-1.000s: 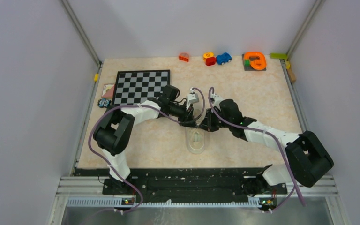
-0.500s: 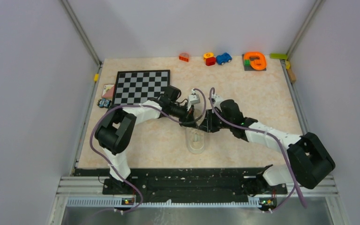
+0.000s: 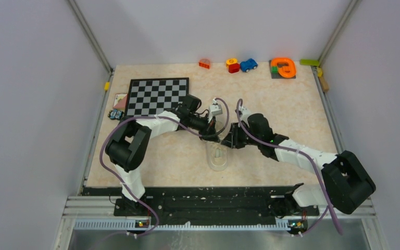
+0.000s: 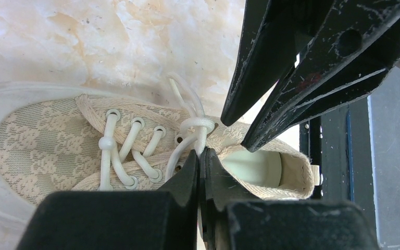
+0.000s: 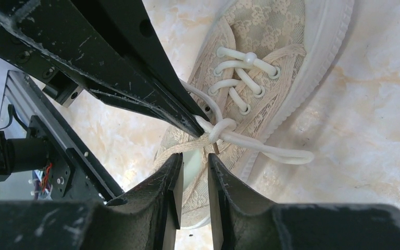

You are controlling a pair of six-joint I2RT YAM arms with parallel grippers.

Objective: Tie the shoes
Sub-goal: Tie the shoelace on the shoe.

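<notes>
While the left gripper (image 4: 200, 153) is closed on the lace (image 4: 202, 136) of the shoe (image 4: 41, 140), the slightly open, empty right gripper (image 5: 194, 159) hangs just beside the knot (image 5: 221, 127).

The cream sneaker (image 3: 218, 159) stands upright on its sole in the middle of the tabletop (image 3: 177, 156). Its woven upper bears a pale checked floral pattern above a ribbed pale sole. White laces (image 4: 130, 151) cross through the eyelets, with 1 small bead-like lump on the row nearest the toe. Near the ankle opening the 2 ends cross in 1 simple knot (image 5: 221, 127). 1 strand runs into the closed left claw (image 4: 198, 156); another sticks out as a loose loop in the air beside the shoe.
</notes>
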